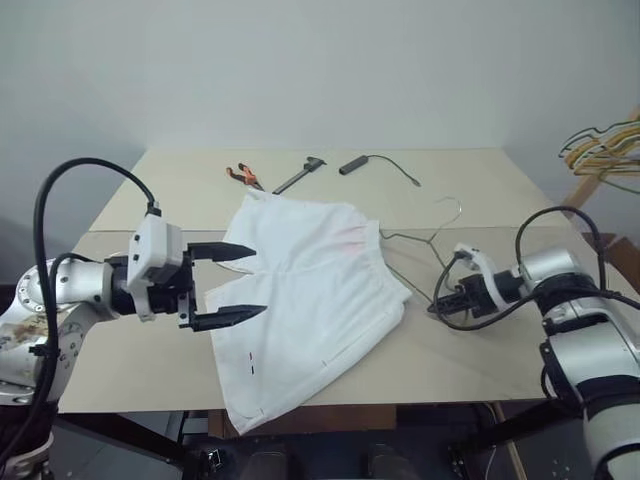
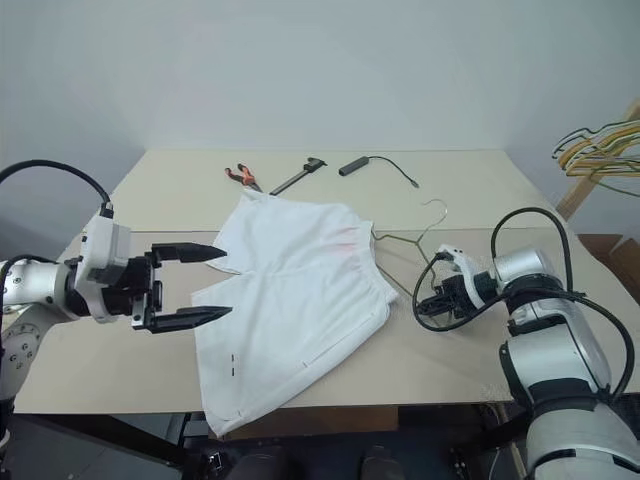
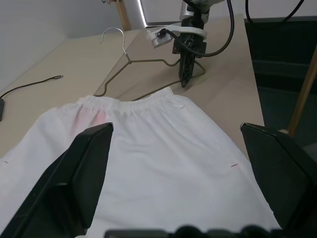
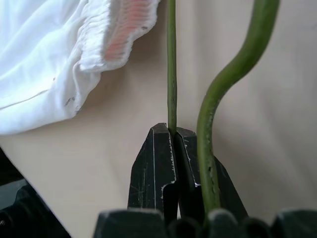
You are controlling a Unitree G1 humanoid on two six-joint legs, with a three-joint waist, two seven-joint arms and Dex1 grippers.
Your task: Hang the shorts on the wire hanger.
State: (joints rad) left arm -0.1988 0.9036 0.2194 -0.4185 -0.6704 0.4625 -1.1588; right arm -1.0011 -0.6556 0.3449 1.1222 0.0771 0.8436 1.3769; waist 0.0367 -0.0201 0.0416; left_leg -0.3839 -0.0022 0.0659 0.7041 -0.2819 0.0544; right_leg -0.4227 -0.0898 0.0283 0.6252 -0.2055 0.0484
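The beige table [image 1: 480,190] carries everything, and across its middle the shorts [image 1: 300,300] lie spread flat, waistband toward the robot's right, one leg hem hanging over the near edge. From the head views the left gripper [image 1: 228,285] hovers at the shorts' left edge with its two black fingers spread wide and nothing between them. The right gripper [image 1: 440,300] sits low on the table at the waistband side. Only its wrist view shows the grip: fingers pinched shut on one thin wire of the wire hanger [image 4: 171,69], beside the gathered waistband with its pink patch. The left wrist view adds the hanger's full triangle and hook, partly tucked under the waistband. At the far edge lie orange-handled pliers [image 1: 243,175], a dark tool [image 1: 300,175] and a cable [image 1: 385,165].
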